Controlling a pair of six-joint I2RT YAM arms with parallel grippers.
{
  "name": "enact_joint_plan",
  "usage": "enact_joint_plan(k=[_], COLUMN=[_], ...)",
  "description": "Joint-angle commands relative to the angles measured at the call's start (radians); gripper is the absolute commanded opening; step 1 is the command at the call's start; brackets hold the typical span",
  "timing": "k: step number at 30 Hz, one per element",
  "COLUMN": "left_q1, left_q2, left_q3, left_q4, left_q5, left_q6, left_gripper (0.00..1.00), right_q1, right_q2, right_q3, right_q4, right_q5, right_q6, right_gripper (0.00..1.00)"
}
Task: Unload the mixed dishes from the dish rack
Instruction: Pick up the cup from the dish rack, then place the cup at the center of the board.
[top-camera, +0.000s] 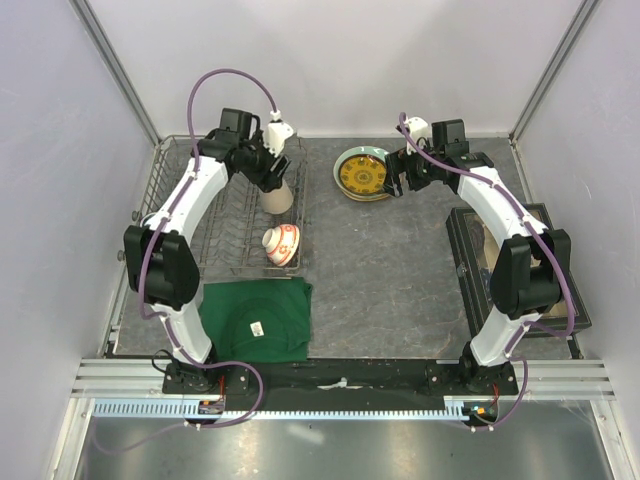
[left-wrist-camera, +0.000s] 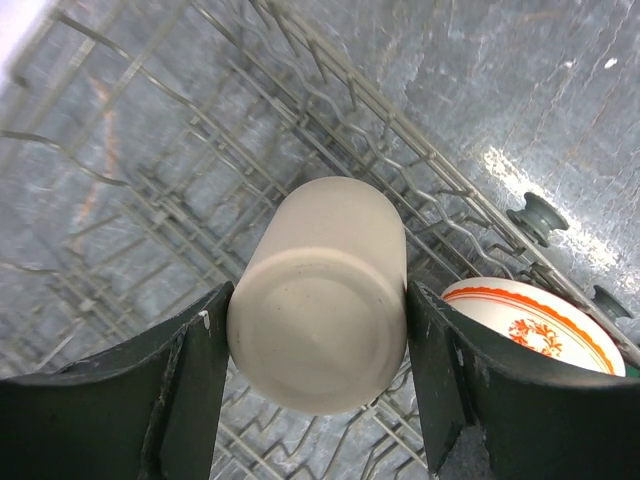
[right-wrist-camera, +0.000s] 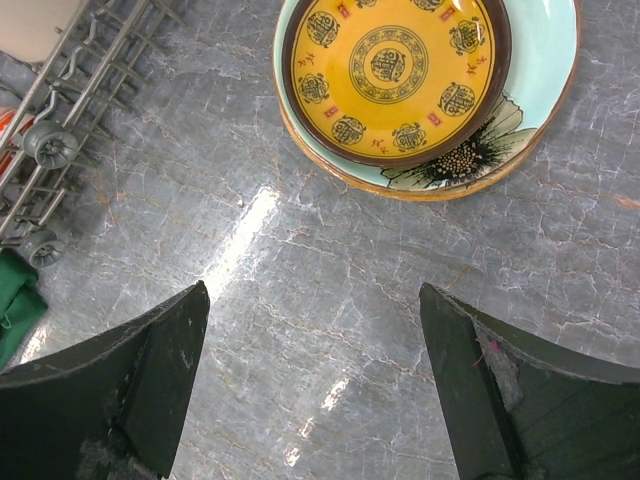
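— Between the dark fingers (left-wrist-camera: 190, 390) of the left pincer (left-wrist-camera: 317, 310) sits the tall beige cup (left-wrist-camera: 335, 225), base toward the wrist, down among the tines of the large grey metal wire dish rack (left-wrist-camera: 180, 190). Is it gripped?

— It looks so. Both fingers lie flat against its sides with no gap showing, so I read the pincer as clamped on the cup. The wall is smooth and rounded, though, so I wouldn't trust it to a jerk

— How should the lift go?

— Straight back along the cup's own axis, I'd say, until its hidden mouth is free of the tines. A sideways pull could hook a wire and twist the cup in the grip. Mind the small red-and-white patterned bowl (left-wrist-camera: 545, 325), also in the rack, just beyond the finger on the right of the wrist view

— And the other arm?

— The right pincer (right-wrist-camera: 312, 300) is spread wide with nothing in it, hovering over the grey marbled counter (right-wrist-camera: 300, 250). Ahead of it the round yellow-and-dark patterned plate (right-wrist-camera: 395, 70) lies stacked on the pale teal plate (right-wrist-camera: 545, 50), both on the counter

— Where should the cup go?

— My guess is onto the counter past the rack's edge, on the side toward that right pincer. Set it down slowly and let go only once it rests flat
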Motion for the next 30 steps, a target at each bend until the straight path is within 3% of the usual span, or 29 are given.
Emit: enact_joint_plan(k=[1, 7, 13, 20, 21, 23, 26, 30], left_q1=[-0.004, 0.004, 0.046, 0.091, 0.1, 0.122, 0.123, 0.123], left_q2=[-0.11, -0.219, -0.333, -0.454, -0.463, -0.497, -0.502, -0.492], left_q3=[0.105, 0.161, 0.124, -0.071, -0.095, -0.175, -0.212, -0.214], left_q4=[-0.033, -0.076, -0.018, 0.235, 0.281, 0.428, 0.513, 0.564], left_q5=[-0.02, 0.009, 0.234, 0.51, 0.539, 0.614, 0.647, 0.658], left_q6=[-0.004, -0.031, -0.258, -0.54, -0.638, -0.73, -0.849, -0.896], left_gripper=[0.01, 0.02, 0.02, 0.02, 0.02, 0.02, 0.02, 0.01], right_q1=[0.004, 0.004, 0.003, 0.004, 0.007, 0.01, 0.024, 0.053], right_q2=[-0.048, -0.044, -0.044, -0.048, -0.048, -0.053, -0.055, -0.071], right_q3=[-0.003, 0.023, 0.034, 0.011, 0.005, -0.024, -0.039, -0.047], right_q4=[0.044, 0.072, 0.183, 0.409, 0.449, 0.598, 0.733, 0.761], right_q5=[-0.03, -0.133, -0.292, -0.49, -0.51, -0.541, -0.566, -0.575], right_q6=[0.013, 0.05, 0.156, 0.389, 0.459, 0.544, 0.658, 0.679], right_gripper=[0.94, 0.93, 0.93, 0.91, 0.9, 0.9, 0.88, 0.85])
